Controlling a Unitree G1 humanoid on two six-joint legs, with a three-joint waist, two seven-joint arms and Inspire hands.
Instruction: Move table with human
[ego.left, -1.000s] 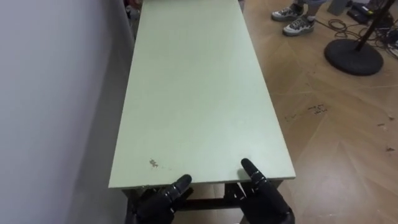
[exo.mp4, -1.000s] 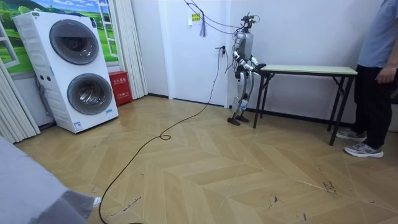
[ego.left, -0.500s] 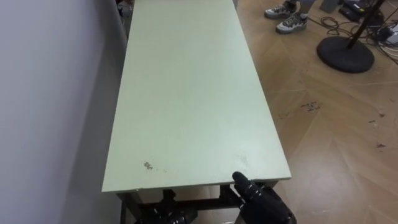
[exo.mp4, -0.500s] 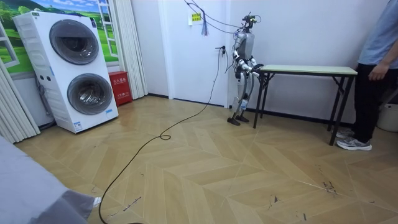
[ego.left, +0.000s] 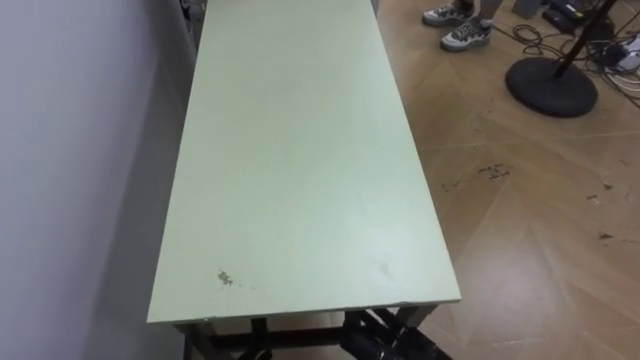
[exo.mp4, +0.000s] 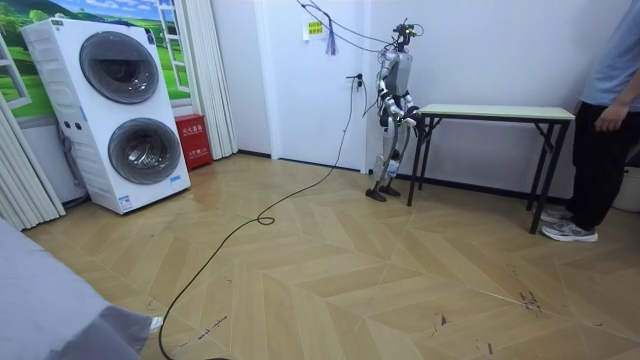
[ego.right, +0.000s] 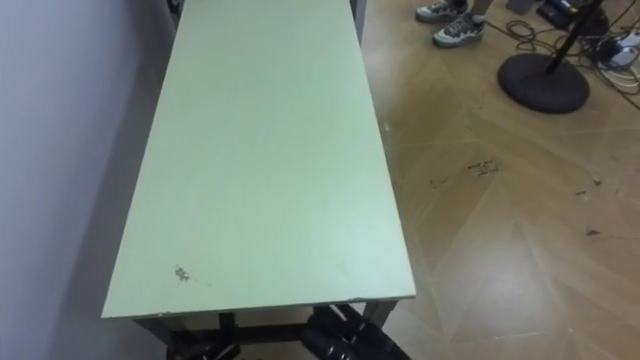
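Left eye view, pale green table (ego.left: 300, 150) stretching to 12 o'clock, right hand (ego.left: 395, 342) at 6 o'clock beneath its near edge, grip impossible to tell, person's sneakers (ego.left: 458, 35) at 1 o'clock.

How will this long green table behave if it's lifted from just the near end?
The table probably stays stiff: its top looks like a flat rigid board on thin dark legs. Being long and narrow, it likely tilts and swings sideways if one end rises alone. The smooth top may offer little grip.
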